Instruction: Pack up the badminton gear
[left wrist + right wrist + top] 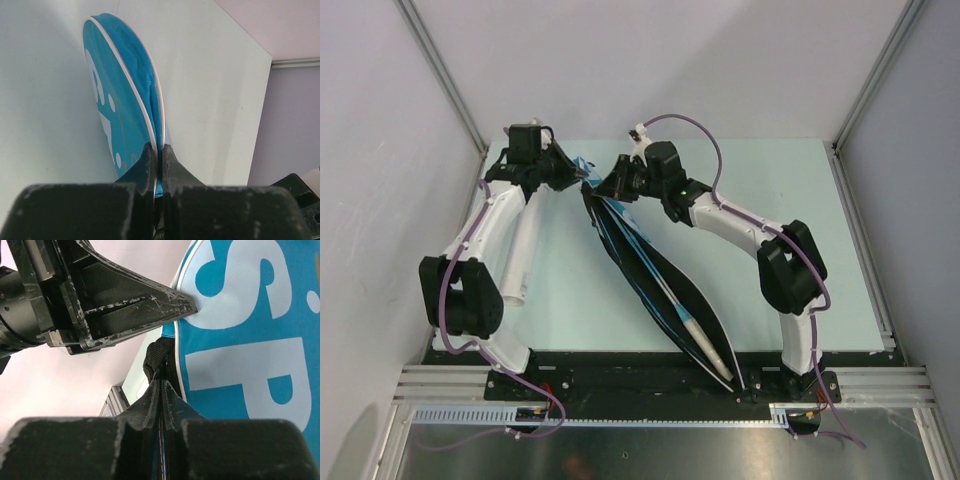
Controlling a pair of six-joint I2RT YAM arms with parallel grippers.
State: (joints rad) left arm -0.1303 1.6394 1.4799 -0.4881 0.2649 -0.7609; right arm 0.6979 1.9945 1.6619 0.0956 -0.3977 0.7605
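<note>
The long blue racket bag (620, 245) lies diagonally on the table, gaping open along its black edging. A racket's white handle (706, 346) and light-blue shaft show inside it. My left gripper (576, 178) sits at the bag's far end, shut on the blue panel's white-piped rim (120, 90); its fingertips meet there (158, 150). My right gripper (607, 189) is close beside it, shut on the black strap (159, 357) at the edge of the "SPORT" panel (250, 340). A white tube (523, 255) lies on the left, partly under my left arm.
The pale green mat (780, 230) covers the table. Grey walls with aluminium posts (445, 80) close in the left, right and back. In the right wrist view the left gripper's fingers (145, 302) press against the bag just above mine.
</note>
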